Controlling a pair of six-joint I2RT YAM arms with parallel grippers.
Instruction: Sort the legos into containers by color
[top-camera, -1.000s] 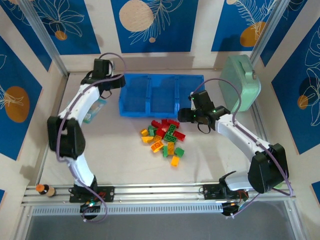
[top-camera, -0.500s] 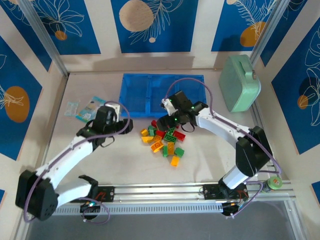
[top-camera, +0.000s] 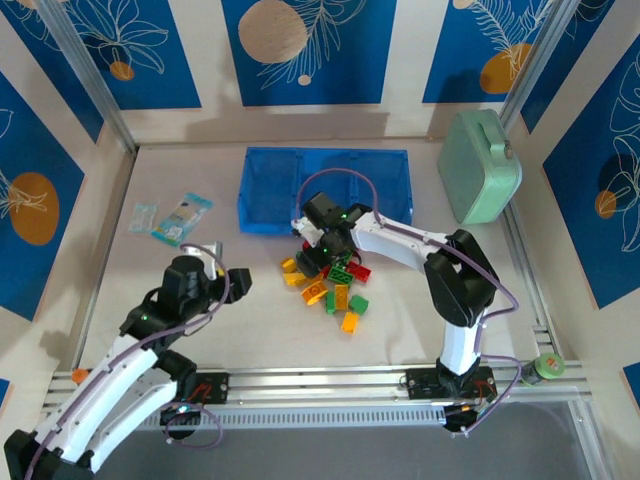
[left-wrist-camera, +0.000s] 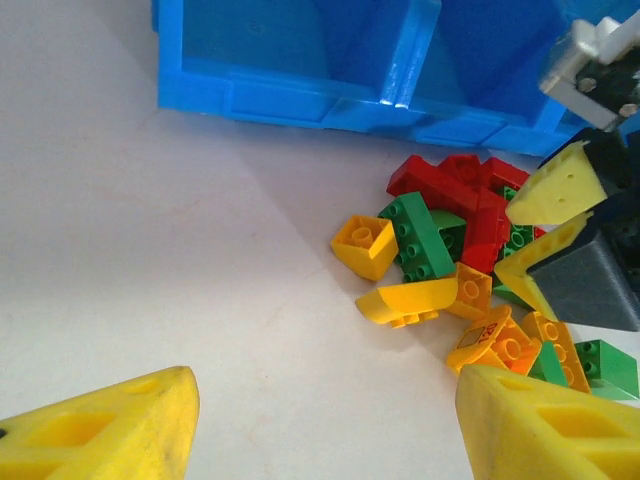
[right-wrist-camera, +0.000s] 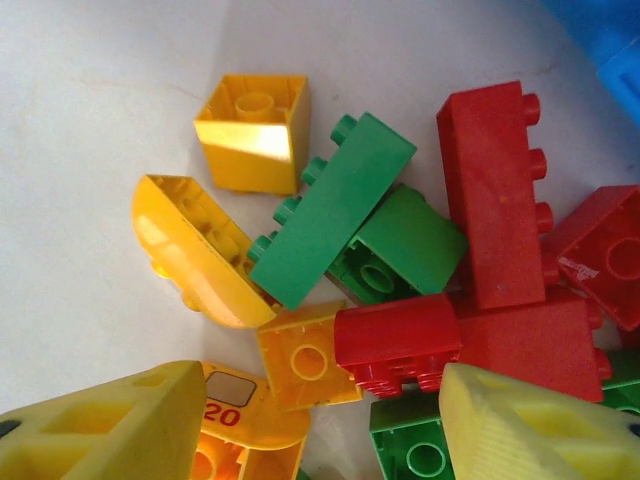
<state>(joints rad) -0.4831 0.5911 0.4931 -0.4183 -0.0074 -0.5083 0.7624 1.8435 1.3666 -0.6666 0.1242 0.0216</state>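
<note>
Top external: right gripper (top-camera: 322, 258) spread-jawed low over legos (top-camera: 345, 297), left gripper (top-camera: 232, 268) spread-jawed nearby.

Top external: high, above and behind the arm bases, tilted down and forward. Far off, it takes in the whole surface (top-camera: 120, 300), the tray (top-camera: 262, 222) and the lego pile (top-camera: 330, 285).

Left wrist: low and near, looks across the surface from the pile's near left toward the tray's front wall. Own jaws at the bottom corners, right arm's jaws at the right edge.

Right wrist: very close, almost straight down on the pile, own jaws at the bottom corners.

All three share the pile. Both wrist views share the square yellow brick (left-wrist-camera: 365, 243), the green brick (left-wrist-camera: 420, 240) beside it and the curved yellow piece (left-wrist-camera: 408, 300).
</note>
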